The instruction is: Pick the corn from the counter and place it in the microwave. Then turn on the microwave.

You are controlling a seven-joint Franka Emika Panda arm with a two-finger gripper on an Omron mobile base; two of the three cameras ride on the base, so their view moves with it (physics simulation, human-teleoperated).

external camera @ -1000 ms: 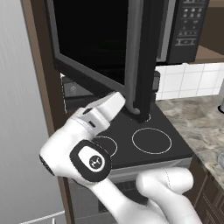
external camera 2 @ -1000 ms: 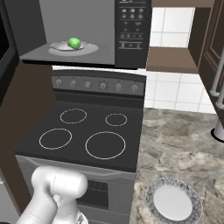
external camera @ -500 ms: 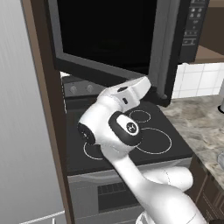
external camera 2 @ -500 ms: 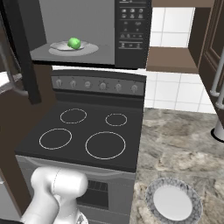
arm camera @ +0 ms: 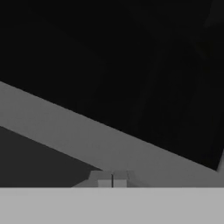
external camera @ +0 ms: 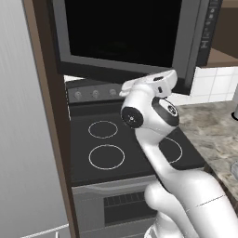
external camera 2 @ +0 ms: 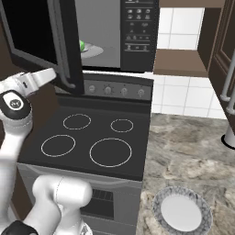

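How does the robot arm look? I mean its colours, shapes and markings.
The arm is glossy white, built of rounded, tube-like links. Its joints carry round dark caps with a small white mark in the middle. The gripper has two small light-grey, blocky fingertips. No cables are visible.

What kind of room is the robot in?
It looks like a kitchen, a computer-drawn one. There is a black glass stovetop with white rings, a big black microwave above it with its door swung partly open, and a grey marbled stone counter with white wall tiles behind.
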